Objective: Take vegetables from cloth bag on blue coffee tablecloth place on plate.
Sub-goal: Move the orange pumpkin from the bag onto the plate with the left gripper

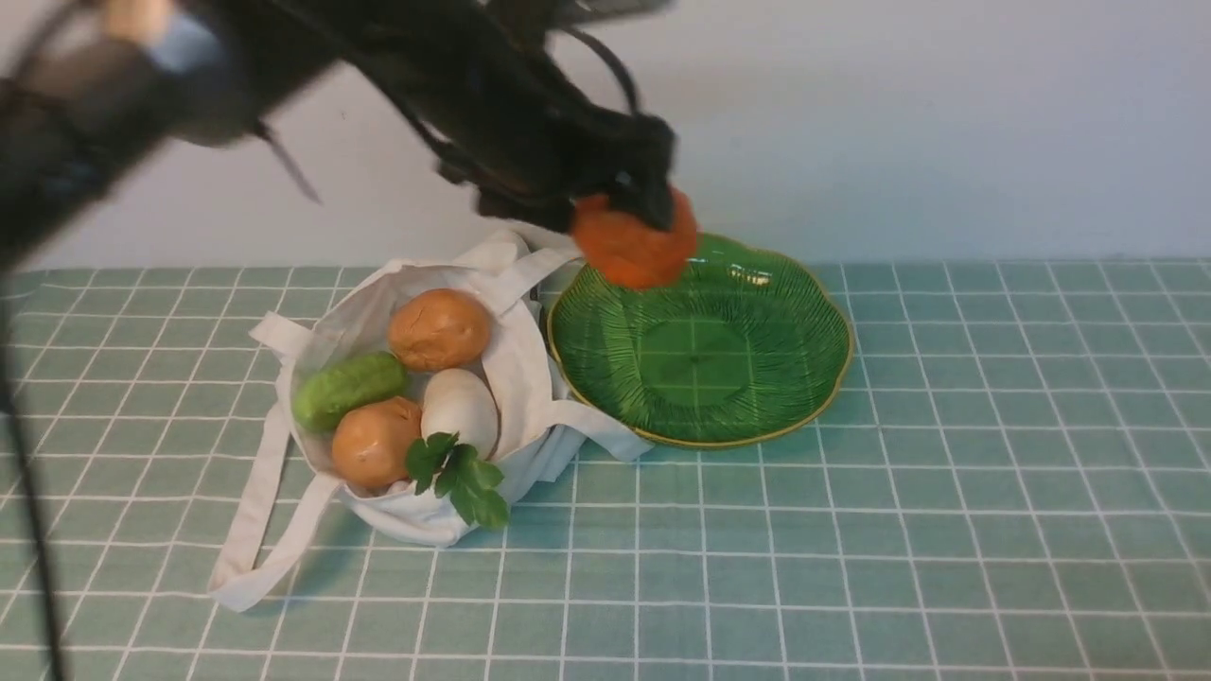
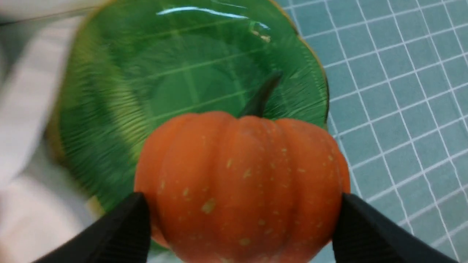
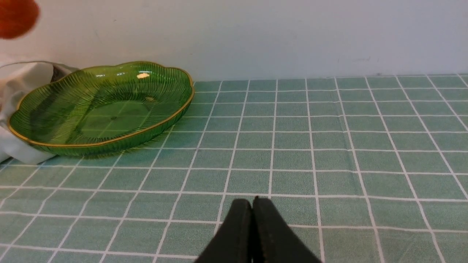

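- Clamping the pumpkin [image 1: 632,251] between the jaws of the left gripper [image 2: 241,215], spread to the pumpkin's full width, dark stem pointing away from the wrist.
- Hanging over the plate [image 1: 757,378] near its 11 o'clock rim, clear of the dish.
- Lying at the plate's 9 o'clock and touching its rim: the cloth bag [image 1: 520,369], mouth open, straps trailing toward 7 o'clock across the tablecloth [image 1: 946,520].
- Resting inside the bag: a potato [image 1: 439,328] at 12 o'clock, the cucumber [image 1: 348,389] at 9, a second potato [image 1: 376,442] at 6, the white egg-shaped piece [image 1: 460,407] at 3, the leafy sprig [image 1: 464,478] spilling over the lip at 5.
- Pressing the jaws of the right gripper [image 3: 252,226] together on nothing, low over bare cloth, well apart from the plate.
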